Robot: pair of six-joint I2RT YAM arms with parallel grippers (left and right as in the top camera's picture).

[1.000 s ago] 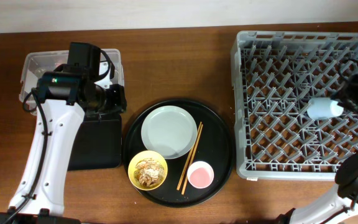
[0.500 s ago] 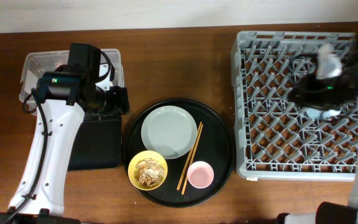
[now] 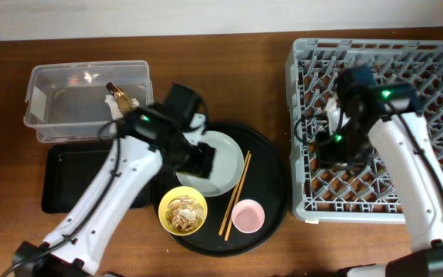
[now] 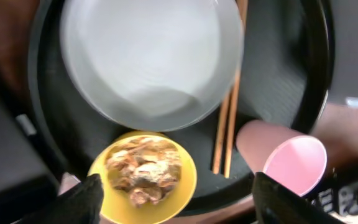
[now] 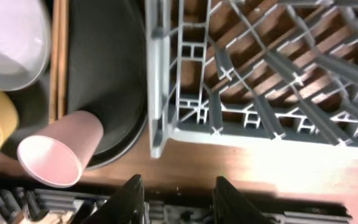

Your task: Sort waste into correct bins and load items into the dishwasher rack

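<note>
Overhead: rack [image 3: 375, 48] fills the right edge of the tabletop. Grey moulded plastic, stiff, with a grid of upright pegs.

- Round tray [image 3: 271, 185], mid-front. Matte black, low lip.
- Tub [image 3: 87, 68], back-left corner. Clear thin plastic, rounded rim. Crinkled gold-brown wrapper [image 3: 120, 95] inside at its right end.
- Black tray [image 3: 68, 181], just in front of the tub. Shallow.
- Plate [image 3: 225, 158], back half of the round tray. Pale grey-green, smooth. Judged rigid, breakable and slick, so take it by the rim.
- Bowl [image 3: 162, 208], yellow, front-left of the round tray, close against the plate. Probably light. It holds the scraps, so keep it level and grip the rim.
- Cup [image 3: 248, 215], pink, front-right of the round tray. Light by the look, so pinch the wall.
- Chopsticks [image 3: 235, 194], thin wood, side by side between plate and cup. Apt to roll, so pinch both together mid-length.
- Scraps [image 3: 183, 212], beige-brown, crumbly, loose. Tip out rather than pinch.
- Blue cup not made out.

Left tool [image 4: 178, 186] hangs over plate and bowl, fingers spread wide, nothing held. Right tool [image 5: 179, 186] is over the rack's left side, fingers apart, empty.
</note>
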